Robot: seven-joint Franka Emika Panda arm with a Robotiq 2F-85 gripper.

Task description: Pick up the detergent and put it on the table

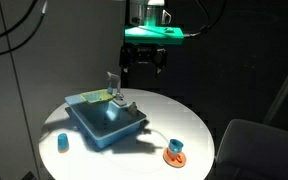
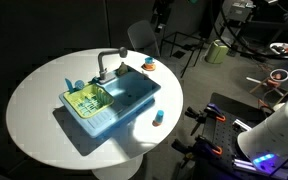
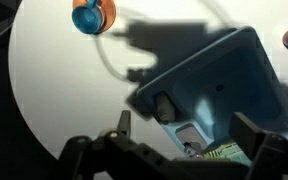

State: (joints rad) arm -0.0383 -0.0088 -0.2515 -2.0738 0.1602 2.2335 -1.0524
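The detergent [image 1: 131, 106] is a tiny pale bottle standing on the rim of the light-blue tray [image 1: 104, 125], close to the faucet [image 1: 112, 84]. It also shows in an exterior view [image 2: 121, 68] and, blurred, in the wrist view [image 3: 164, 106]. The tray lies on the round white table [image 1: 174, 115]. My gripper [image 1: 144, 62] hangs open and empty well above the tray's far side. In the wrist view its fingers [image 3: 184, 130] frame the tray's corner from high up.
An orange-and-blue round object [image 1: 174, 152] and a small light-blue cup [image 1: 62, 142] stand on the table beside the tray. A green rack [image 2: 84, 98] lies in one end of the tray. A dark chair [image 1: 254, 145] stands by the table.
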